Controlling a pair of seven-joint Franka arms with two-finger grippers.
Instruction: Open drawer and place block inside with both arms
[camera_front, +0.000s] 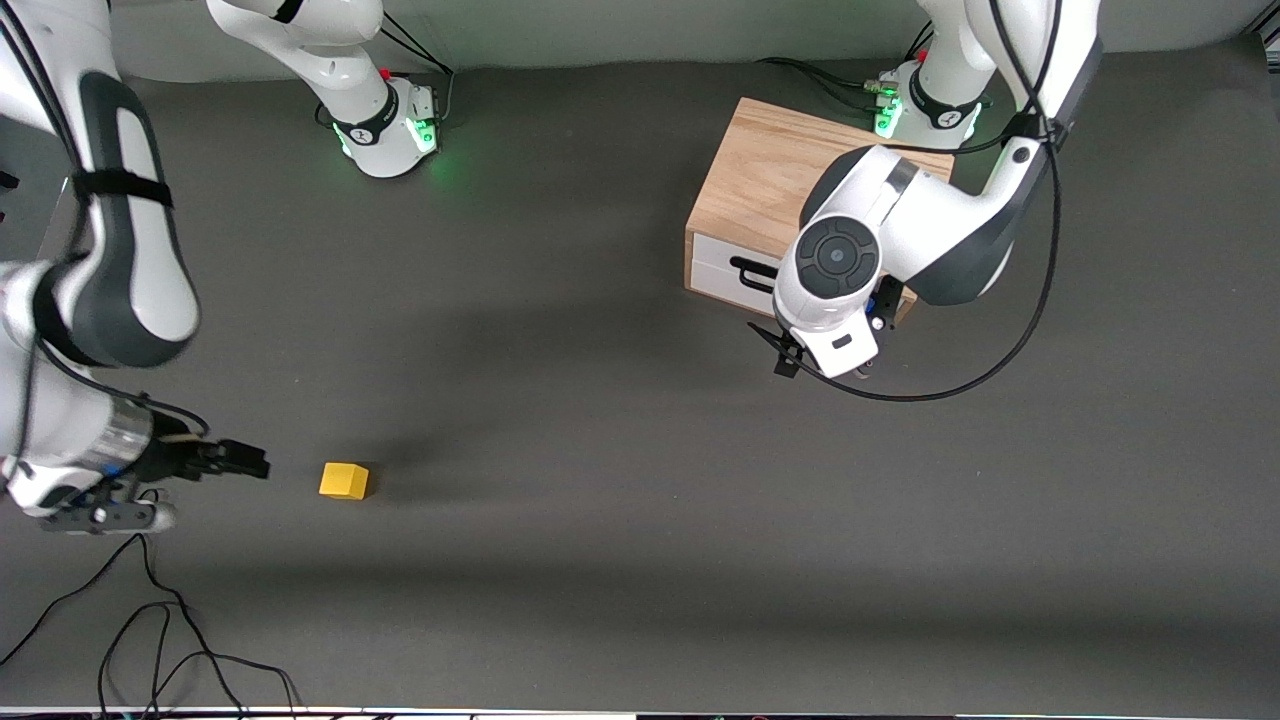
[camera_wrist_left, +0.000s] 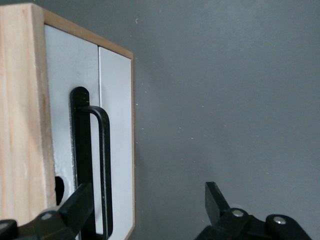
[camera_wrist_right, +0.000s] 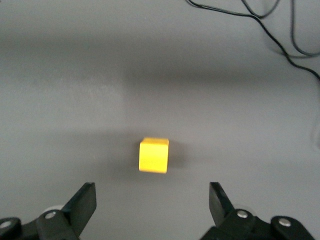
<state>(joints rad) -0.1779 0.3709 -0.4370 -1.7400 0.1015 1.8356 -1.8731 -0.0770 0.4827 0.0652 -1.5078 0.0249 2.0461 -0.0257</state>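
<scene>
- Front view: this is the only view that takes in the whole table (camera_front: 620, 400), both arms and both task things at once. One wooden box (camera_front: 770, 180) stands toward the left arm's end, its single white drawer (camera_front: 730, 272) pushed in, with the black handle (camera_front: 752, 274) partly covered by the left arm's wrist. One yellow block (camera_front: 344, 481) lies on the bare mat toward the right arm's end, nearer the camera than the box and well apart from it.
- Front view, arms: the left gripper (camera_front: 822, 365) hangs just in front of the drawer, and the arm's white body hides a corner of the box. The right gripper (camera_front: 240, 462) is held high beside the block, not touching it. Loose black cables (camera_front: 170, 640) trail on the mat nearer the camera than the right arm.
- Left wrist view: here alone the drawer front (camera_wrist_left: 85, 125) shows close up, with two white panels and the wire handle (camera_wrist_left: 100, 170) standing off it. The left gripper (camera_wrist_left: 147, 212) is spread wide and holds nothing; one finger (camera_wrist_left: 75, 205) overlaps the handle, the other is over bare mat.
- Right wrist view: the block (camera_wrist_right: 153, 155) sits alone between and ahead of the two fingers (camera_wrist_right: 82, 202) of the right gripper (camera_wrist_right: 151, 202), which is wide open, empty and clear of the cube. Cables (camera_wrist_right: 280, 25) cross one corner.
</scene>
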